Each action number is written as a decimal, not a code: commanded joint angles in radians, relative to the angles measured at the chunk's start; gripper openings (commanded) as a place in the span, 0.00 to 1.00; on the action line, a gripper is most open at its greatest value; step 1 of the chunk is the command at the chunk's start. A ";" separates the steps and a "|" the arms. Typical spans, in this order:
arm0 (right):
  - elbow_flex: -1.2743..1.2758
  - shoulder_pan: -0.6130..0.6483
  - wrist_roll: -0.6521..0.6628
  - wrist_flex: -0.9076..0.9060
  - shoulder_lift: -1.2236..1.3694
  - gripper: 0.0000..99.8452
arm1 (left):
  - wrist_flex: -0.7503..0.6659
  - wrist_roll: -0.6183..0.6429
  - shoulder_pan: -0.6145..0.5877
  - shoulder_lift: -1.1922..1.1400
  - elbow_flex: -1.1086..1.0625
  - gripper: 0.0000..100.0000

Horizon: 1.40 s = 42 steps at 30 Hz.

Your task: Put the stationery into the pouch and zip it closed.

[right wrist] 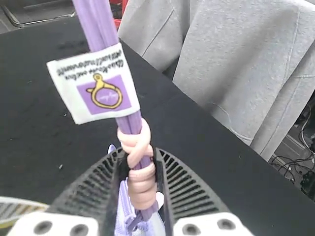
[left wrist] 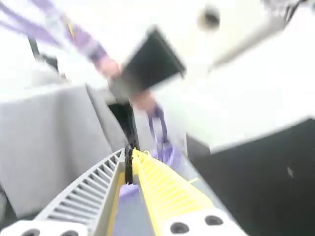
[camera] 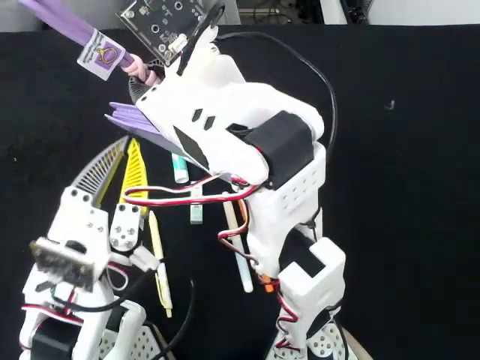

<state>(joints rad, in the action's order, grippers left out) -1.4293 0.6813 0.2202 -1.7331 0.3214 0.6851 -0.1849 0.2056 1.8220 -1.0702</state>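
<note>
The purple pouch [camera: 133, 118] hangs tilted above the black table, partly hidden under the right arm. Its purple strap [right wrist: 101, 29] bears a white tag [right wrist: 93, 83] and a pink coil [right wrist: 138, 172]. My right gripper [right wrist: 138, 153] is shut on that coil and strap; it sits at the upper left in the high view [camera: 144, 81]. My left gripper [camera: 129, 144], with one grey and one yellow finger, has its tips together at the pouch's lower edge [left wrist: 129, 156]. On the table lie a yellow pen [camera: 159, 262], a white pen [camera: 240, 255], a green-capped tube [camera: 180, 169] and a small mint eraser [camera: 196, 211].
The right arm's white body [camera: 255, 165] stretches over the table's middle and covers part of the stationery. An orange piece [camera: 265, 283] lies beside that arm's base. Open black tabletop [camera: 405, 187] spreads to the right.
</note>
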 commanded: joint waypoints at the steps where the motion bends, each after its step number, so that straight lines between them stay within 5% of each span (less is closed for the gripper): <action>1: -0.001 0.012 -0.006 -0.034 -0.054 0.01 | -0.135 0.002 0.008 -0.002 0.028 0.03; 7: -0.005 0.014 -0.006 -0.034 -0.054 0.01 | -0.282 0.000 0.004 -0.002 -0.062 0.03; 14: -0.007 0.012 -0.006 -0.035 -0.056 0.01 | -0.575 0.011 -0.205 -0.009 -0.292 0.03; 22: 0.016 0.009 -0.005 -0.035 -0.093 0.01 | -0.832 0.011 -0.217 -0.003 -0.628 0.03; 27: 0.084 -0.069 0.003 -0.034 -0.209 0.01 | -0.809 0.014 -0.331 -0.002 -0.628 0.03; 31: 0.090 -0.203 0.003 -0.034 -0.297 0.01 | -0.763 0.152 -0.429 -0.003 -0.628 0.03; 36: 0.110 -0.377 0.003 -0.026 -0.334 0.01 | -0.686 0.318 -0.433 -0.005 -0.628 0.03; 42: 0.143 -0.589 -0.002 0.078 -0.260 0.01 | -0.677 0.325 -0.433 -0.011 -0.628 0.03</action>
<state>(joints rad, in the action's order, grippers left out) -1.2988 0.2286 0.2202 -1.7238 0.0299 0.0023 0.1266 -0.2163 1.8098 -1.6763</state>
